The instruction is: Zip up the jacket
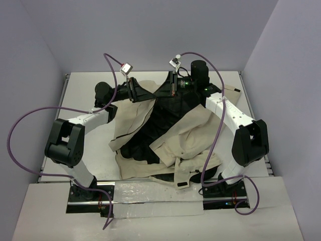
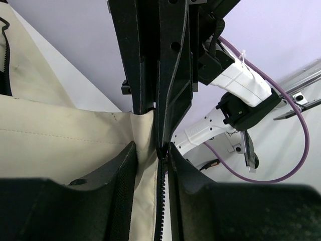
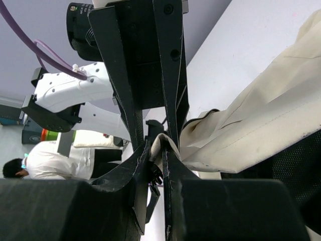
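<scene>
The left gripper (image 2: 159,144) is clenched on the jacket (image 1: 193,125). Its fingers pinch a bunched fold of beige cloth right where the zipper (image 2: 159,201) teeth run down between them. The right gripper (image 3: 160,148) is likewise clamped tight on a rolled edge of the same beige fabric, with a seamed panel spreading away to one side of it. In the top view both grippers sit close to the far edge of the table (image 1: 83,90), side by side near the middle. Their fingertips meet, with the top of the garment held between them. From there the jacket spreads across the middle of the table toward the near edge. It lies open, so the black lining (image 1: 150,120) shows as a broad dark wedge between the beige front panels. A crumpled beige fold (image 1: 183,173) lies at the near edge between the two arm bases
</scene>
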Available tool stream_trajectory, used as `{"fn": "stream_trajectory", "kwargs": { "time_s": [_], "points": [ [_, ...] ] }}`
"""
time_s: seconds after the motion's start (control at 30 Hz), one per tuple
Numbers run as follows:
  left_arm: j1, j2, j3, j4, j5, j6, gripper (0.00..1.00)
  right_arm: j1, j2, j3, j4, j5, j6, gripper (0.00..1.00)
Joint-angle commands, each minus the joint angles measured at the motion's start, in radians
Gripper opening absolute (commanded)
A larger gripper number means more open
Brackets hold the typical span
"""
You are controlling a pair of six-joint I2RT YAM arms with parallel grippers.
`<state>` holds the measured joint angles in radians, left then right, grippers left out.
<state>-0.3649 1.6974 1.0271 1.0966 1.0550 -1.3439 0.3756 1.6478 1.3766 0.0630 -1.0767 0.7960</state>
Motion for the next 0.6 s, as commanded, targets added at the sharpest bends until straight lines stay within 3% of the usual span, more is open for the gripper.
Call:
{"fn": "stream_trajectory", "kwargs": {
  "time_s": [0.0,0.1,0.33,0.43,0.57],
  "points": [
    [-0.014,-0.008,0.013,0.102,0.053,-0.001,0.16,0.003,0.001,0.026,0.083,0.061,0.045,0.00],
    [-0.014,-0.010,0.013,0.104,0.057,-0.001,0.02,0.003,0.006,0.023,0.100,0.059,0.068,0.00],
    [-0.014,-0.018,0.010,0.079,0.080,0.000,0.00,0.003,0.005,0.004,0.139,0.077,0.109,0.00],
    [-0.014,-0.010,0.027,0.052,0.099,-0.007,0.18,0.005,0.001,-0.007,0.161,0.078,0.124,0.00],
    [-0.014,-0.008,0.035,0.009,0.103,0.006,0.26,0.005,0.000,-0.011,0.177,0.072,0.137,0.00]
  ]
}}
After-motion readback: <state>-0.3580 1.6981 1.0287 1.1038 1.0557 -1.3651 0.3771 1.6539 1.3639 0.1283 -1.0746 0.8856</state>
